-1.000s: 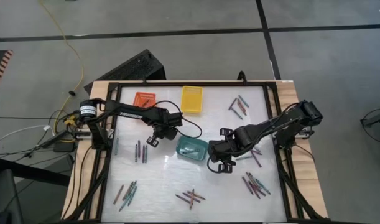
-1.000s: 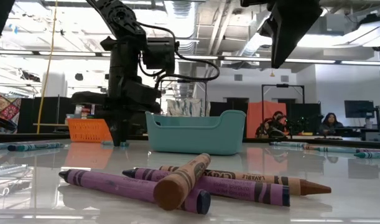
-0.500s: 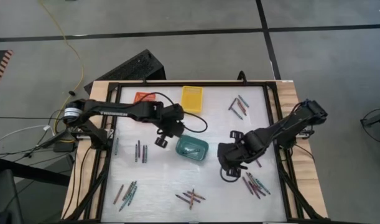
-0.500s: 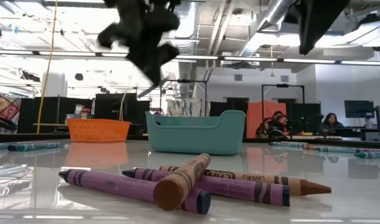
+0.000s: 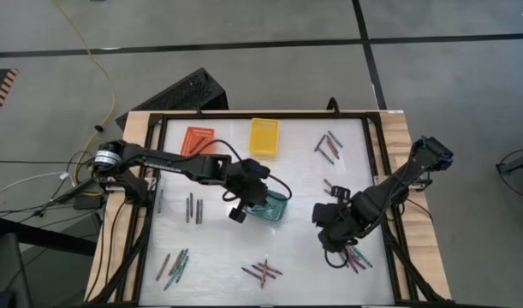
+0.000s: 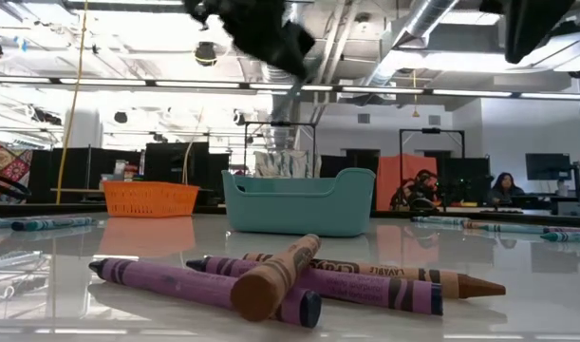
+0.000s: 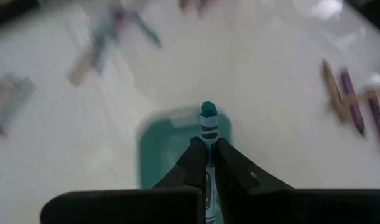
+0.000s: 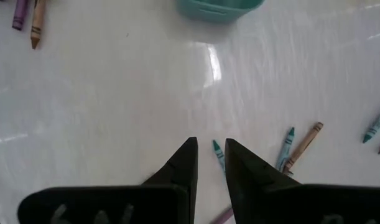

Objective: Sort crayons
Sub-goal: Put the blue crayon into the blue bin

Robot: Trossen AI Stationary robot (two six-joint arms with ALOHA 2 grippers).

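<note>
My left gripper [image 7: 207, 148] is shut on a teal crayon [image 7: 208, 119] and hangs over the teal basket [image 7: 166, 144], which stands mid-table [image 5: 275, 208]. In the low view it is high above that basket [image 6: 299, 201]. My right gripper [image 8: 208, 144] stands open above the table, with nothing between its fingers. It is at the near right [image 5: 332, 242], beside a cluster of crayons [image 5: 353, 257]. A teal crayon [image 8: 218, 153] lies on the table just beyond its fingertips. My left gripper pinches the teal crayon's wrapped shaft [image 7: 208, 138] between its two fingers. The crayon lies along the fingers, and its tip end [image 7: 208, 111] sticks out past them. The fingers slant down from the table's left. The crayon is lifted clear, above the teal basket.
An orange basket [image 5: 197, 137] and a yellow basket [image 5: 264, 137] stand at the far edge. Crayon clusters lie at the far right [image 5: 329, 147], near middle [image 5: 261, 271], near left [image 5: 173, 265] and left [image 5: 193, 207]. A black frame [image 5: 154, 205] rims the table.
My left gripper has risen from the table left of the teal basket and swung toward the right, over the basket. It has tipped from pointing down to a slant and has kept the crayon. My right gripper has moved toward the table's right and near edges, toward the near-right crayons.
</note>
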